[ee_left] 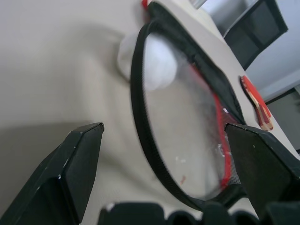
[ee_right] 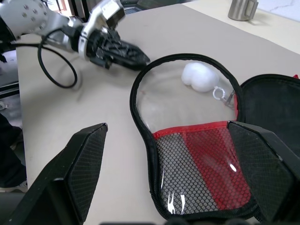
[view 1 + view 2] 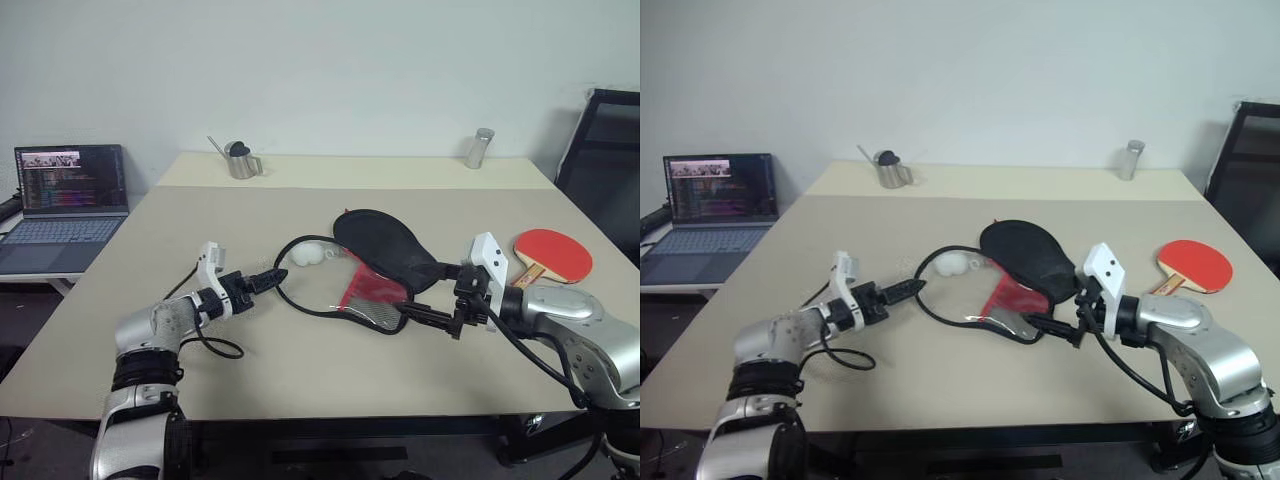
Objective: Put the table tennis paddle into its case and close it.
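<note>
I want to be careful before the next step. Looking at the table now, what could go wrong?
The case lies unzipped with both open grippers at its rim, left gripper and right gripper, so a nudge could shift it or flip its clear flap shut. The table tennis paddle rests untouched near the table's right edge; a clumsy reach might push it off.

Laptop (image 3: 70, 200), steel jug (image 3: 241, 161), shaker (image 3: 480, 148)

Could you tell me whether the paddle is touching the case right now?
Apart: in the left eye view, bare table separates the paddle from the case.
</note>
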